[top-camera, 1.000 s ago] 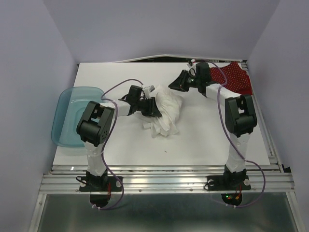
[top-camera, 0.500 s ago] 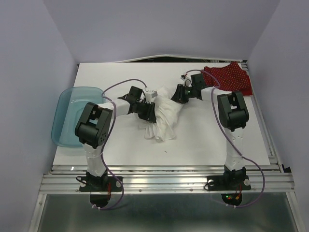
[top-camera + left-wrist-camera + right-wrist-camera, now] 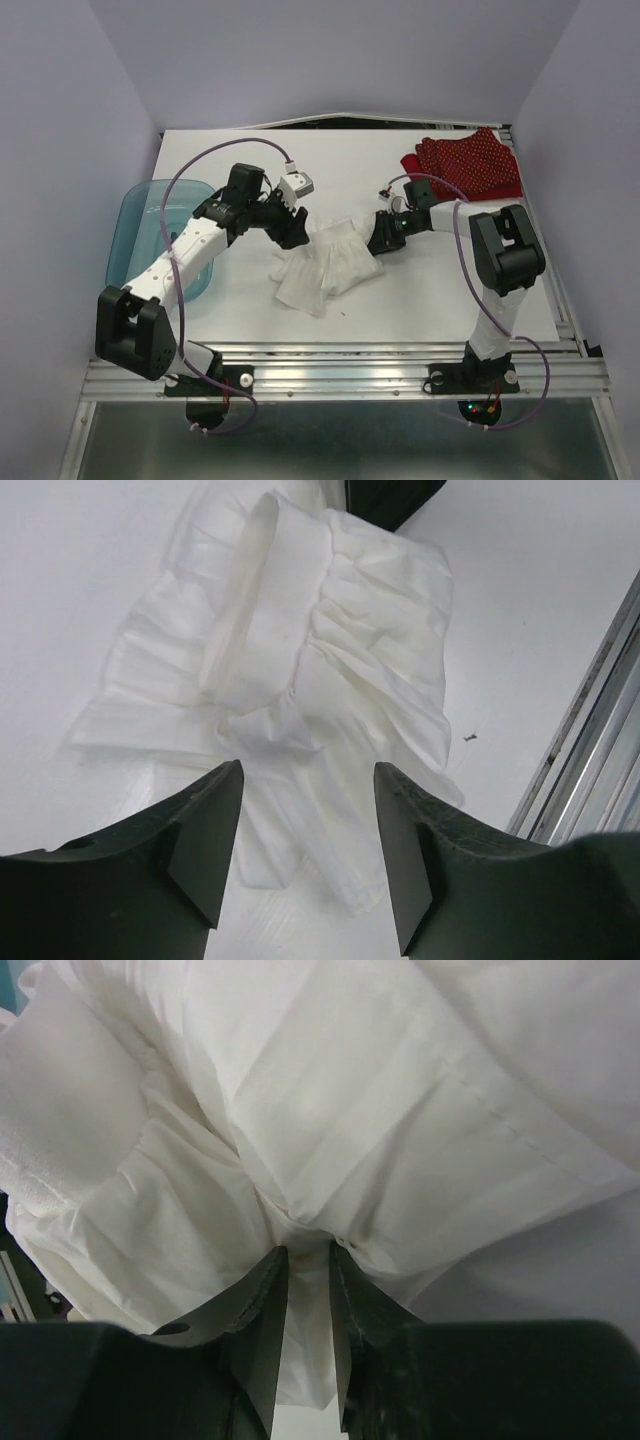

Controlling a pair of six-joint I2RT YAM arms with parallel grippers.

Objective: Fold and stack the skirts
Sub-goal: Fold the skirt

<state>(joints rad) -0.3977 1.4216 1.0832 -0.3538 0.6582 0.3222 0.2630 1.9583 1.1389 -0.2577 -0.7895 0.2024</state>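
Note:
The white skirt point(image 3: 330, 262) lies crumpled and pleated in the middle of the table, and also shows in the left wrist view point(image 3: 300, 670) and the right wrist view point(image 3: 330, 1110). My left gripper point(image 3: 292, 228) is open and empty, high above the skirt's left end point(image 3: 308, 780). My right gripper point(image 3: 378, 238) is shut on a bunched fold at the skirt's right edge point(image 3: 308, 1250). The red polka-dot skirt point(image 3: 470, 165) lies at the back right corner, apart from both grippers.
A translucent teal tub point(image 3: 150, 240) sits at the table's left edge, under my left arm. The metal rail point(image 3: 340, 355) runs along the near edge and shows in the left wrist view point(image 3: 590, 740). A small dark speck point(image 3: 470, 738) lies on the table.
My left gripper has let go of the white skirt and drawn back up and left. My right gripper has closed on the skirt's right edge and pulled it toward the front.

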